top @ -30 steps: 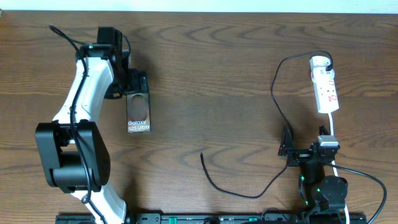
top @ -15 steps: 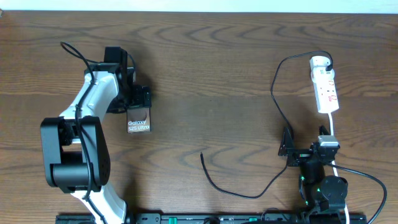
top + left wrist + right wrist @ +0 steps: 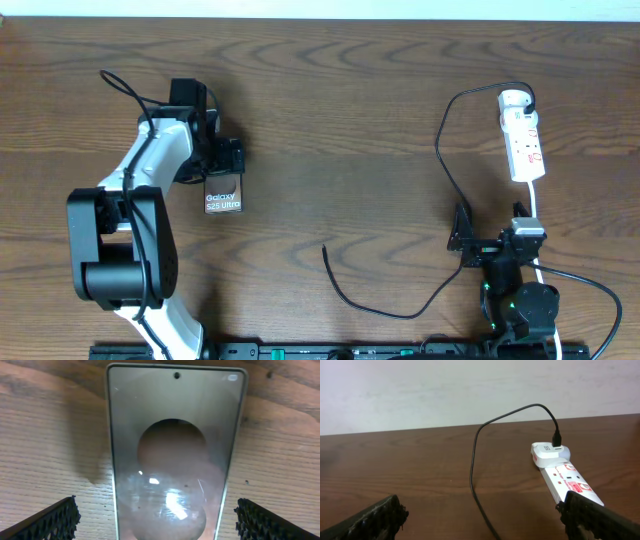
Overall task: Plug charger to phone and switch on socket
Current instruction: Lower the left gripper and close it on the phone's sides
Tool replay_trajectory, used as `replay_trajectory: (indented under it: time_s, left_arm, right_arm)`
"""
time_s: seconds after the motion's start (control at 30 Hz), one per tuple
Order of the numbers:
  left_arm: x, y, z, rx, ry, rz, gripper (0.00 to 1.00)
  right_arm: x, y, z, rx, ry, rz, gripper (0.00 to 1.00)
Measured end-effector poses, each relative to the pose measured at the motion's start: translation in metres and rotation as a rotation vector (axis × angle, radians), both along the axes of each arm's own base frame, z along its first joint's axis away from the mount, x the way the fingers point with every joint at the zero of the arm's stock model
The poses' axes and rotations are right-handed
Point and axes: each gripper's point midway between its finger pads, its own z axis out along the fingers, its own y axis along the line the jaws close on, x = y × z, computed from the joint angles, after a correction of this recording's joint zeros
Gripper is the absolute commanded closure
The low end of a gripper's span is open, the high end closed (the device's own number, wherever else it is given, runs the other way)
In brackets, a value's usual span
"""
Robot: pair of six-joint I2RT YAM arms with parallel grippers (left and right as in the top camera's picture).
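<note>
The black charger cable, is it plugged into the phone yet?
Not plugged in. The charger ends in a loose tip lying on the table, well apart from the phone.

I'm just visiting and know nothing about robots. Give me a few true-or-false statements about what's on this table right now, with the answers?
1. The free tip of the charger is plugged into the phone. False: the tip lies on the table, apart from the phone.
2. The left gripper is open, with a finger on either side of the phone. True.
3. The right gripper holds the charger. False: it is open and empty.
4. The charger's other end enters the adapter on the socket. True.
</note>
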Motion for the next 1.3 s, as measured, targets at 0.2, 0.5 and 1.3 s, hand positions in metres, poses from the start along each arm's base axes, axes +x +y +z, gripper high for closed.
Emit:
replay_trajectory:
  time_s: [0.2, 0.5, 1.3]
  left_arm:
    - [0.004, -0.01, 0.001, -0.002, -0.017, -0.025, 0.02]
    - [0.004, -0.008, 0.001, 0.007, -0.018, -0.023, 0.02]
    - [0.001, -0.004, -0.017, 0.031, 0.024, -0.02, 0.02]
  right_arm:
    - [0.0, 0.0, 0.0, 0.0, 0.0, 0.0, 0.01]
    - [0.0, 0.0, 0.0, 0.0, 0.0, 0.0, 0.01]
    - [0.0, 0.0, 0.0, 0.0, 0.0, 0.0, 0.01]
